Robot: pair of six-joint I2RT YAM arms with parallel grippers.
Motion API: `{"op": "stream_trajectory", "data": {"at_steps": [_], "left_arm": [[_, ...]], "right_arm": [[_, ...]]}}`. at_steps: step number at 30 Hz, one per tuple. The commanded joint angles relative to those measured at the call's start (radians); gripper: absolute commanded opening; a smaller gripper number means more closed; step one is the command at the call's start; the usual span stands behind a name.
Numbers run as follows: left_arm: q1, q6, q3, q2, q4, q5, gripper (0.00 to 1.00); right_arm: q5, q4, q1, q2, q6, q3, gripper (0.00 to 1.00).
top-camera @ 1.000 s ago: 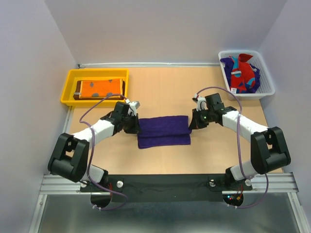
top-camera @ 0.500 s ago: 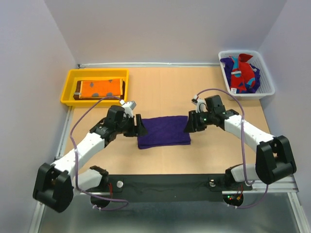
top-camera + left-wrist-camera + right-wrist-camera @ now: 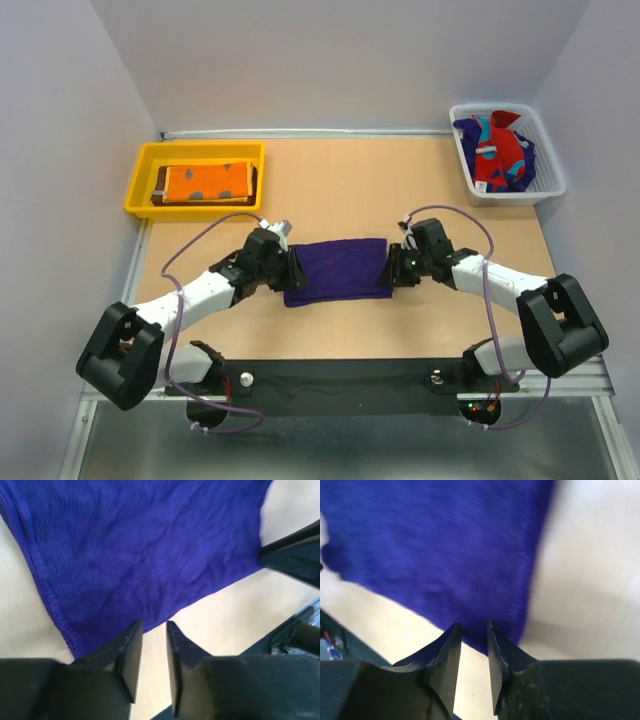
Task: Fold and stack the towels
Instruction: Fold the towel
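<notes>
- Nearest: black mounting plate [image 3: 340, 385] along the near edge of the table [image 3: 340, 190]. Both arms rise from it and reach forward and inward, elbows out.
- Mid-table: the purple towel [image 3: 338, 268] lies flat as a wide rectangle, long side running across the table. It is lightly wrinkled and sits between the two grippers.
- At the towel's left end sits the left gripper [image 3: 291, 269], low over the table.
- Left wrist view: its dark fingers [image 3: 127, 650] stand a narrow slit apart. Bare table shows through the slit and nothing is pinched. The towel's near corner lies just past the tips, and a stitched hem runs off to the upper left.
- At the towel's right end sits the right gripper [image 3: 392, 268], in a mirrored pose.
- Right wrist view, blurred: its fingers [image 3: 445, 655] are also parted by a narrow slit, with the tips at the towel's near edge. No cloth is seen caught between them.
- Far left: the yellow tray [image 3: 140, 195] holds the orange towel [image 3: 205, 181], folded and dark-spotted. It lies on top of the dark brown towel [image 3: 160, 186], whose edges show at both ends.
- Far right corner: the white mesh basket [image 3: 520, 197] holds the red and teal towel [image 3: 497, 150] in a loose heap, with purple cloth [image 3: 526, 165] under and beside it.
</notes>
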Motion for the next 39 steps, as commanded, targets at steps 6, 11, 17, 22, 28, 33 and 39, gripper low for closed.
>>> {"op": "stream_trajectory", "data": {"at_steps": [6, 11, 17, 22, 28, 33, 39], "left_arm": [[-0.034, -0.206, -0.249, -0.051, 0.143, -0.059, 0.19], [-0.034, -0.268, -0.317, -0.122, 0.147, -0.072, 0.11], [-0.034, -0.262, -0.291, -0.259, 0.098, -0.053, 0.20], [-0.035, -0.259, -0.196, -0.348, 0.046, -0.089, 0.50], [-0.035, -0.265, -0.161, -0.248, 0.009, -0.186, 0.58], [-0.037, -0.257, -0.165, -0.165, 0.026, -0.187, 0.52], [-0.041, -0.239, -0.156, -0.119, 0.069, -0.178, 0.41]], "right_arm": [[0.173, 0.165, 0.003, -0.070, 0.235, -0.234, 0.27], [0.308, 0.165, 0.001, -0.156, 0.312, -0.292, 0.27], [0.347, 0.165, 0.003, -0.277, 0.261, -0.240, 0.31], [0.215, 0.170, 0.001, -0.240, 0.177, -0.138, 0.42], [0.124, 0.268, 0.003, -0.194, 0.166, -0.099, 0.43], [0.097, 0.294, 0.003, -0.167, 0.158, -0.107, 0.44], [0.081, 0.326, 0.003, -0.156, 0.160, -0.142, 0.44]]}}
